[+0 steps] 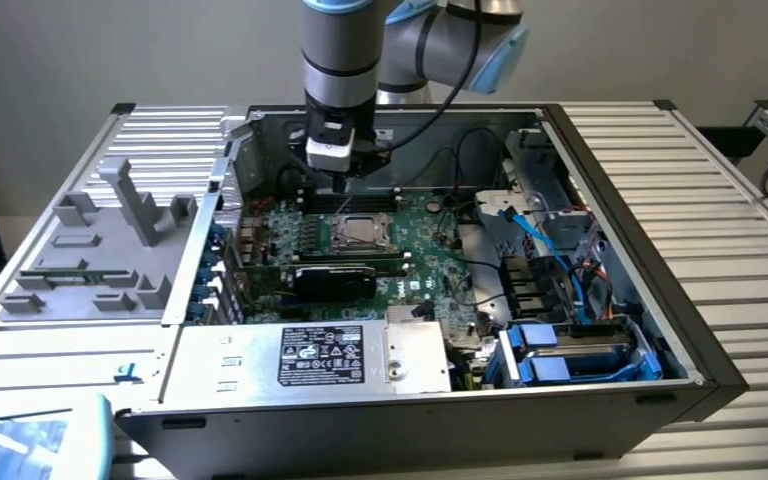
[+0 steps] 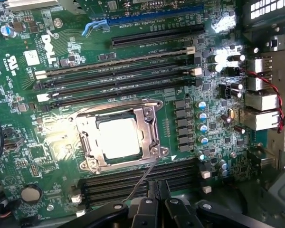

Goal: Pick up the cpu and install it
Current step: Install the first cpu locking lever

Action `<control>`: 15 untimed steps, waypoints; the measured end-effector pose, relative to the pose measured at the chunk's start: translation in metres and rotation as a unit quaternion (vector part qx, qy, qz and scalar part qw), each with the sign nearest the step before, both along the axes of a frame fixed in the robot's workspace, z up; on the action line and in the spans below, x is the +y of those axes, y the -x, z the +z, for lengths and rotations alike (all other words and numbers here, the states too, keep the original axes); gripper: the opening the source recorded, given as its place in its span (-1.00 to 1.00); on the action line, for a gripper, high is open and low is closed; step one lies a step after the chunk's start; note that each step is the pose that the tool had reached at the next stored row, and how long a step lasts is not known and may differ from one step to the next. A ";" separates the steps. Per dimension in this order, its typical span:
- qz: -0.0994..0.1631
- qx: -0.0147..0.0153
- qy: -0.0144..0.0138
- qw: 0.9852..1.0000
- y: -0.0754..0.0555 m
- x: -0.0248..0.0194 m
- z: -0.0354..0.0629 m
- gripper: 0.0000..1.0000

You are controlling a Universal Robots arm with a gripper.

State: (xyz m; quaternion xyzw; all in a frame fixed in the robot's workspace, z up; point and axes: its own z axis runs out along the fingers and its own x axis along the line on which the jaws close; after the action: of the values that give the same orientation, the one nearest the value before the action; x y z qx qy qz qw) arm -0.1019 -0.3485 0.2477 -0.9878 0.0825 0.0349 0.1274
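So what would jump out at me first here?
The open computer case on the slatted table, with the robot arm reaching down into it. Its shut gripper hangs just above the green motherboard, near the shiny cpu sitting in its metal socket frame.

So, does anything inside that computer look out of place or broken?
Nothing looks broken or spilled. The cpu lies flat and square in its socket frame; only a thin wire lever angles out from it toward the pincer.
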 end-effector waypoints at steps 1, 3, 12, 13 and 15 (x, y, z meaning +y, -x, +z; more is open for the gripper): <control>0.005 0.000 -0.002 1.000 0.000 0.0000 -0.0003 -0.76; 0.014 -0.002 -0.008 1.000 0.000 0.0000 -0.0009 -0.76; 0.024 -0.013 -0.013 1.000 0.002 0.0000 -0.0025 -0.76; 0.024 -0.016 -0.014 0.999 0.002 0.0000 -0.0029 -0.76; 0.024 -0.022 -0.014 0.999 0.003 0.0001 -0.0041 -0.76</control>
State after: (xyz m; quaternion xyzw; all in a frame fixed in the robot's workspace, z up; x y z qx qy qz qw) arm -0.1046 -0.3485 0.2437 -0.9882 0.0554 0.0178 0.1419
